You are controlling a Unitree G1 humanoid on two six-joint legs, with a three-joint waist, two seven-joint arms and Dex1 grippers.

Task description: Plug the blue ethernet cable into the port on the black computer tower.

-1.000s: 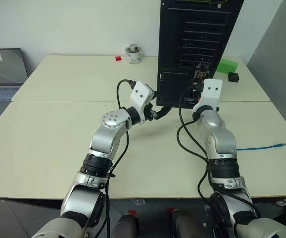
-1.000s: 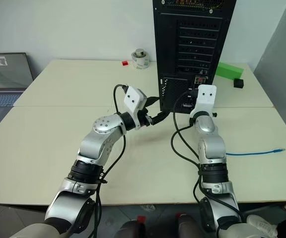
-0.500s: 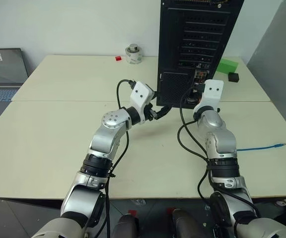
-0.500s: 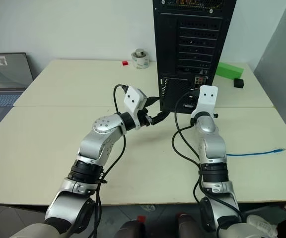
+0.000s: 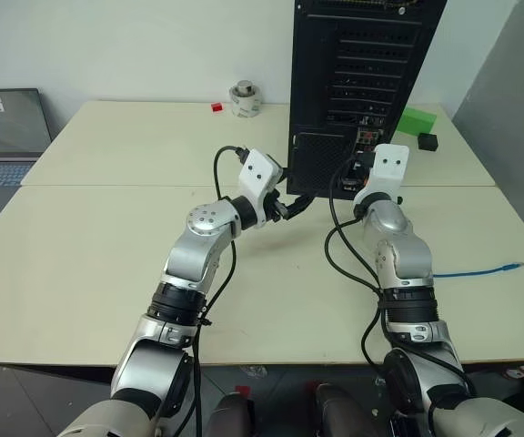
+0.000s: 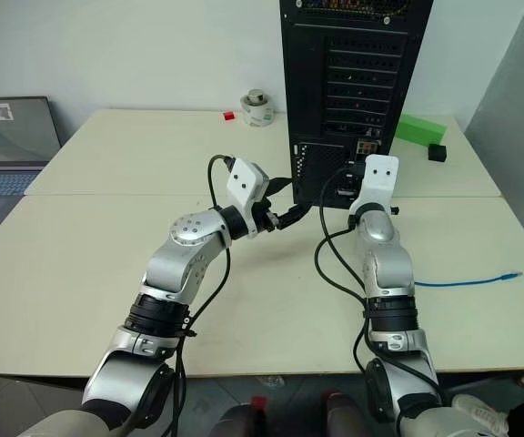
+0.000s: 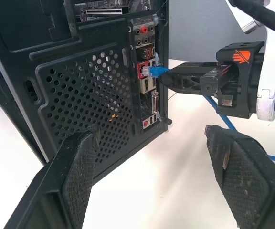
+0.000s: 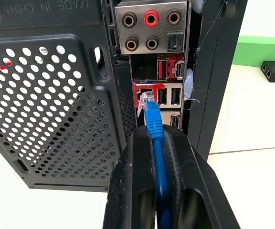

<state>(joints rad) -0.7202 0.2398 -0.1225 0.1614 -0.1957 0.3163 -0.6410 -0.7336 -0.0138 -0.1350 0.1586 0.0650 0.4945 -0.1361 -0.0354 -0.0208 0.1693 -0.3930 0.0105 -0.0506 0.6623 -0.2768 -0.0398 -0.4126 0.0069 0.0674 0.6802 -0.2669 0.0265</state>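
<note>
The black computer tower (image 5: 362, 73) stands upright at the back of the table, its rear panel facing me. My right gripper (image 8: 154, 136) is shut on the blue ethernet cable (image 8: 154, 125) just behind its clear plug (image 8: 147, 102). The plug's tip is at the red-framed port (image 8: 152, 90) in the port strip; how deep it sits I cannot tell. The cable's loose end (image 5: 485, 270) trails across the table on the right. My left gripper (image 7: 156, 143) hovers open with nothing between its fingers, beside the tower's mesh vent (image 7: 85, 100), left of the right gripper (image 7: 185, 80).
A green box (image 5: 417, 120) and a small black block (image 5: 428, 141) lie right of the tower. A tape roll (image 5: 244, 98) and a small red piece (image 5: 216, 107) sit at the back. A laptop (image 5: 3, 137) is at the far left. A grey panel (image 5: 517, 118) borders the right.
</note>
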